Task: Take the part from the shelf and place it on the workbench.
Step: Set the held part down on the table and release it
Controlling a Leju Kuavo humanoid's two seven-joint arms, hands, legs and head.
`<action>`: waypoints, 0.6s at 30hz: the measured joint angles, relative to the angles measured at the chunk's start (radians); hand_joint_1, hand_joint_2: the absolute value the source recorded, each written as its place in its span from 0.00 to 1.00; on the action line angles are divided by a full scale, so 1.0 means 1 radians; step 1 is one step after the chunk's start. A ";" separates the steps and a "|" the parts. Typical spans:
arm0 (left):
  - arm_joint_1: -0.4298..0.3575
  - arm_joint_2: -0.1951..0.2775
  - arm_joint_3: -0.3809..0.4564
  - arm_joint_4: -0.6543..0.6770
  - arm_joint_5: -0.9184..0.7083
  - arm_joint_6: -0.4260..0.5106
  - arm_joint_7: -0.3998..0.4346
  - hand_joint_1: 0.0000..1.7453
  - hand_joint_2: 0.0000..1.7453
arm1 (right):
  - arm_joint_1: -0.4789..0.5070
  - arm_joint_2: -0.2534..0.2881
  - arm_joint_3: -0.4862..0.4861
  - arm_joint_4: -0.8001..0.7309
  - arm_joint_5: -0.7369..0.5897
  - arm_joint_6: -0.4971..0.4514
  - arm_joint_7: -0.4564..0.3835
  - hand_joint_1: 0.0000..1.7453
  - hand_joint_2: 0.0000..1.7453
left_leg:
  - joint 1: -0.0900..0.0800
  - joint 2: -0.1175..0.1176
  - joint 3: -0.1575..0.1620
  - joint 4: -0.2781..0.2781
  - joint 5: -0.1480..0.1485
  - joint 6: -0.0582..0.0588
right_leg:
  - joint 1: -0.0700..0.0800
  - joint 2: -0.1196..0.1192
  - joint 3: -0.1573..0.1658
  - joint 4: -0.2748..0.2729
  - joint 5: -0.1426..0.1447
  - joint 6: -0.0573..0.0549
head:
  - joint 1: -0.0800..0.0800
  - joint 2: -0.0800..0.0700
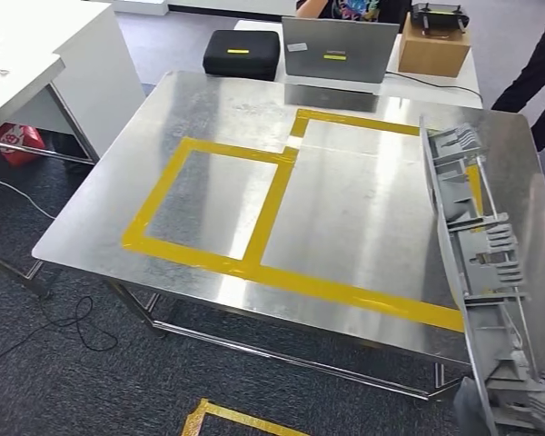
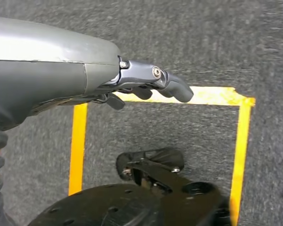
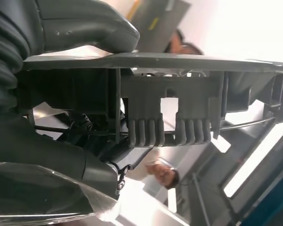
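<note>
This looks like an office used as a robot lab: grey carpet (image 1: 64,381), a steel workbench (image 1: 366,209) with yellow tape (image 1: 270,204), a laptop (image 1: 338,50) and white desks (image 1: 44,54) at upper left.

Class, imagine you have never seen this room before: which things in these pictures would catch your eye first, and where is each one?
First, the bright yellow tape marking rectangles on the shiny metal workbench. Next, the long grey ribbed part over the bench's right edge, gripped by the right hand. Then the laptop and black case at the far side.
</note>
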 joint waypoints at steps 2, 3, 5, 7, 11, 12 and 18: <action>0.002 0.001 0.002 0.000 0.001 0.000 -0.002 0.00 1.00 | 0.014 -0.012 -0.014 0.002 0.051 0.034 0.085 1.00 1.00 | 0.001 -0.046 0.040 -0.103 0.038 0.010 | -0.001 0.024 -0.007 0.004 0.003 0.008 | 0.000 0.000; 0.003 0.002 0.003 0.000 0.001 0.000 -0.002 0.00 1.00 | 0.023 -0.020 -0.025 0.002 0.071 0.060 0.133 1.00 1.00 | 0.000 -0.056 0.045 -0.119 0.038 0.013 | -0.003 0.034 -0.013 0.004 0.005 0.014 | 0.000 0.000; 0.003 0.001 0.006 0.000 -0.001 0.000 -0.003 0.00 1.00 | 0.047 -0.037 -0.054 0.003 0.081 0.126 0.221 1.00 1.00 | 0.000 -0.041 0.044 -0.128 0.043 0.017 | -0.007 0.046 -0.024 0.004 0.009 0.028 | -0.002 0.000; 0.003 0.002 0.009 0.000 -0.006 0.000 -0.005 0.00 1.00 | 0.072 -0.048 -0.102 0.006 0.055 0.214 0.272 1.00 1.00 | 0.003 -0.022 0.045 -0.141 0.052 0.027 | -0.005 0.000 -0.043 0.033 -0.012 0.039 | 0.004 0.000; 0.011 0.006 0.020 0.000 -0.017 -0.001 -0.008 0.00 1.00 | 0.055 -0.023 -0.284 0.022 -0.008 0.470 0.209 1.00 1.00 | 0.004 0.021 0.038 -0.146 0.058 0.034 | -0.005 -0.072 -0.145 0.259 -0.128 0.052 | 0.011 0.000; 0.013 0.006 0.022 0.000 -0.020 -0.002 -0.008 0.00 1.00 | 0.039 0.001 -0.349 0.029 -0.007 0.554 0.170 1.00 1.00 | 0.003 0.029 0.037 -0.145 0.059 0.034 | -0.006 -0.073 -0.149 0.280 -0.129 0.054 | 0.011 0.000; 0.010 0.008 0.027 0.000 -0.034 -0.006 -0.008 0.00 1.00 | -0.114 0.127 -0.724 0.090 0.082 0.891 0.038 1.00 1.00 | -0.002 0.044 0.036 -0.130 0.052 0.021 | -0.008 -0.088 0.026 -0.018 -0.028 0.048 | 0.010 0.000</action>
